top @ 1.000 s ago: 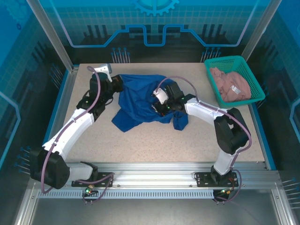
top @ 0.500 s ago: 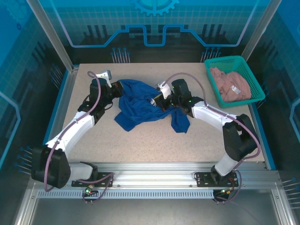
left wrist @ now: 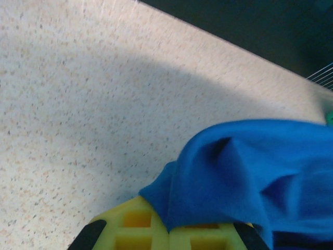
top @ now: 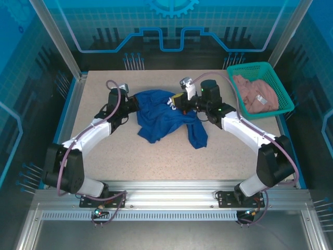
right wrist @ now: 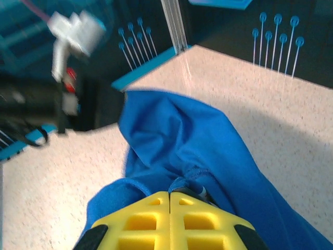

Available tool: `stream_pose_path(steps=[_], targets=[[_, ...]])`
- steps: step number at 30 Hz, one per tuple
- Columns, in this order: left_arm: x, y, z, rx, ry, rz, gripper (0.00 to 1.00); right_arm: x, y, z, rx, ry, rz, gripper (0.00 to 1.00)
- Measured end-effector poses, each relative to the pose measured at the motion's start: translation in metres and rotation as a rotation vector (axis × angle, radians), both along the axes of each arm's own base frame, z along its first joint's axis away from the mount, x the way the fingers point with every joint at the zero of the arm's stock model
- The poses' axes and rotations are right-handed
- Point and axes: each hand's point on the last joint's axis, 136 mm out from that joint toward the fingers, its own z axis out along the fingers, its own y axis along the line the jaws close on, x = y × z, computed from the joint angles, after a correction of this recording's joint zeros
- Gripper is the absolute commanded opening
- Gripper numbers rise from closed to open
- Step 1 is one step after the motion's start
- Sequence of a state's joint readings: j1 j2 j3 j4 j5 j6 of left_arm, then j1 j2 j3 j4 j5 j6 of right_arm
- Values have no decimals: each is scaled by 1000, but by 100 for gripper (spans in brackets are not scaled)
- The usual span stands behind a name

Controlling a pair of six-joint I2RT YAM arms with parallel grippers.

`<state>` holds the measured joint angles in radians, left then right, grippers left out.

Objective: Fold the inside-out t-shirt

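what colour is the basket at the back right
Teal green; the basket shows best from the top camera.

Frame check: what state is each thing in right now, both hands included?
blue t-shirt: unfolded, bunched up, pinched at two spots.
left hand: shut on the t-shirt.
right hand: shut on the t-shirt.
green basket: upright, holding a garment.
pinkish garment: crumpled inside the basket.

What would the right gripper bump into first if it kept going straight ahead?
The blue t-shirt: the right gripper is shut on it, and bunched cloth rises right in front of its fingertips. Past that fold probably comes the left arm, though depth is hard to judge.
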<state>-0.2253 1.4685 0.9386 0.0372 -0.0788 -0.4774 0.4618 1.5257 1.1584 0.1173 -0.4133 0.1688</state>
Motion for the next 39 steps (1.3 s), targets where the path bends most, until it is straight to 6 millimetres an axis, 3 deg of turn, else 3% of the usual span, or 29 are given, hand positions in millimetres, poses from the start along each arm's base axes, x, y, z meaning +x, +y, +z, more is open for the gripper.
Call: stream_pose_path(steps=[13, 20, 21, 24, 26, 28, 29, 34, 39], targets=[[-14, 0, -85, -20, 183, 27, 0, 12, -7, 104, 198, -61, -47, 0], [-36, 0, -122, -73, 270, 36, 0, -4, -27, 116, 185, -80, -43, 0], [-40, -2, -125, -87, 277, 30, 4, -6, -29, 113, 175, -78, -38, 0], [-57, -7, -127, -126, 289, -5, 34, -8, -32, 97, 135, -56, -28, 0], [-65, -10, -118, -156, 273, -21, 49, -10, -33, 86, 108, -35, -14, 0], [-68, -14, -95, -183, 213, -50, 57, -14, -33, 76, 77, -16, 4, 0], [-68, -15, -87, -193, 193, -56, 60, -15, -33, 73, 68, -15, 15, 0], [-70, -25, -11, -199, -29, -161, 70, -25, -32, 57, 24, 1, 77, 0], [-65, -76, 30, -173, -110, -369, 73, -33, -31, 41, 0, 26, 118, 0]])
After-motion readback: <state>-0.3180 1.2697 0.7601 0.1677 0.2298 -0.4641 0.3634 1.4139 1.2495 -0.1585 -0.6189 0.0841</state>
